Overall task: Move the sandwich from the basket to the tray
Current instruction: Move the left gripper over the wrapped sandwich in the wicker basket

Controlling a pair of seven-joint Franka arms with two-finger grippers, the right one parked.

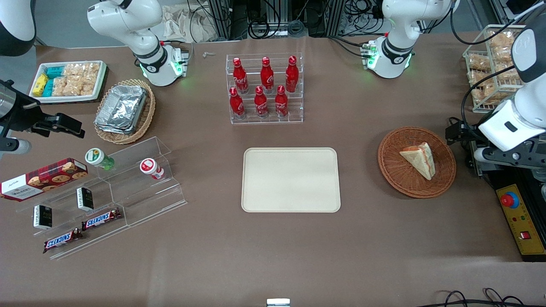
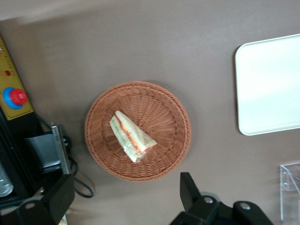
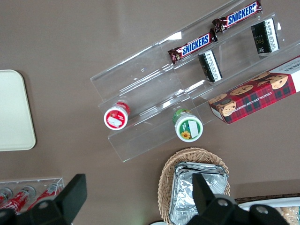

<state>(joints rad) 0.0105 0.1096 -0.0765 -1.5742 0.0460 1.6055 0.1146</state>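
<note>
Brown table surface [image 1: 273, 256]: fills most of the front view.

Flat cream-beige rectangular tray [image 1: 291, 179] with rounded corners and low rim: centre of the front view, a little below middle. Nothing on it. Its edge also shows in the left wrist view [image 2: 269, 84], equally bare.

Round, shallow, reddish-brown wicker basket [image 1: 416, 162]: right of centre in the front view, well apart from the tray, toward the working arm's end of the table. Seen from above in the left wrist view [image 2: 138, 131].

Triangular wedge of pale tan bread with red and green filling, the sandwich [image 1: 419, 158]: lying inside the basket, untouched. In the wrist view [image 2: 131, 136] the filling stripe faces up along one edge.

Left arm's gripper [image 2: 126, 199]: hovers above the table just beside the basket, well clear of the sandwich. Its two dark fingers [image 2: 190, 192] stand spread wide, nothing between them.

Progress, as I judge it: nothing done yet. Still to come are the descent onto the sandwich, the grasp, the lift, the carry to the tray, and the release.
</note>
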